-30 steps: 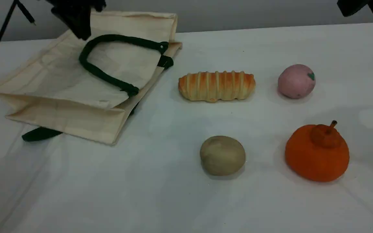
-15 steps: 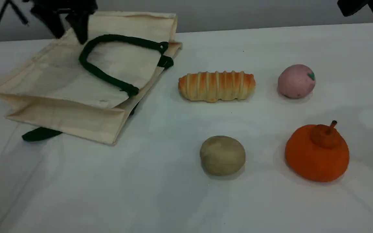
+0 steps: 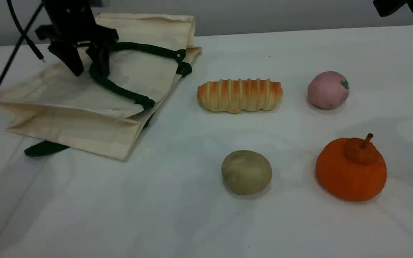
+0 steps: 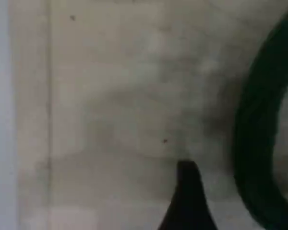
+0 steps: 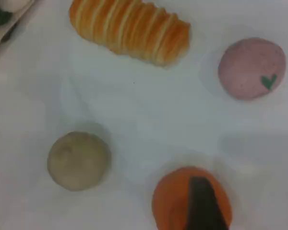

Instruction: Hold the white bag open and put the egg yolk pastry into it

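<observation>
Barely begun. Cream-white canvas bag (image 3: 84, 96) lying flat, far left; left gripper (image 3: 86, 66) spread, empty, over its green rope handle (image 3: 120, 89). Tan round pastry (image 3: 246, 172) untouched, near centre. Right gripper's spread unclear.

- The white bag (image 3: 84, 104) is a big cream-white canvas tote. It lies flat on its side in the far left part of my desk (image 3: 177, 215), with its mouth turned toward the middle of the desk and only slightly parted.
- Its dark green rope handle (image 3: 120, 89) makes a loop on the upper panel; a second green handle (image 3: 43, 148) comes out from under the near edge.
- The egg yolk pastry (image 3: 246, 172) is a small, round, dull tan ball with a matte surface. It sits upright on the desk, near the front centre, well apart from the bag and touching nothing else.
</observation>
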`<state>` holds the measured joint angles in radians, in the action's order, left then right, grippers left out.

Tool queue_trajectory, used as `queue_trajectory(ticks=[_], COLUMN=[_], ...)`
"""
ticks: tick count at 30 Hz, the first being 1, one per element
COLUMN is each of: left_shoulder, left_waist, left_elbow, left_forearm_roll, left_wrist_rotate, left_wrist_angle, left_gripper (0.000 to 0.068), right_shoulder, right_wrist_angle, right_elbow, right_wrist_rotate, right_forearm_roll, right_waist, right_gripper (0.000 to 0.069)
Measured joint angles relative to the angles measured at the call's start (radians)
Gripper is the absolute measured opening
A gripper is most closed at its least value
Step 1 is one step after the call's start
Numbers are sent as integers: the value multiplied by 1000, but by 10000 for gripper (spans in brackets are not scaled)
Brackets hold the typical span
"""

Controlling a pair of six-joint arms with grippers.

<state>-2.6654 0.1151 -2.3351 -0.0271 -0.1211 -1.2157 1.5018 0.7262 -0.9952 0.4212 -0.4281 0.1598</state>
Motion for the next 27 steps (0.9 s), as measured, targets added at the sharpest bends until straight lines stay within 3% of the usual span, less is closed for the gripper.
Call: queue_trajectory(ticks=[10, 13, 20, 27], left_shoulder=[-31, -32, -32, -22], left_waist=[-1, 0, 0, -1], left_elbow=[-1, -1, -1, -1], left_forearm_roll=[-185, -193, -193, -188], left_wrist_rotate=[-28, -28, -47, -67], left_wrist_angle=[73, 73, 64, 22], left_gripper=[477, 415, 109, 92], right_shoulder=[0, 0, 1, 1], right_wrist_angle=[0, 0, 0, 0], right_elbow=[0, 0, 0, 0], right_wrist_rotate=[0, 0, 0, 0], right_forearm_roll=[0, 0, 0, 0], right_waist=[0, 0, 0, 0], right_gripper=[382, 382, 382, 382])
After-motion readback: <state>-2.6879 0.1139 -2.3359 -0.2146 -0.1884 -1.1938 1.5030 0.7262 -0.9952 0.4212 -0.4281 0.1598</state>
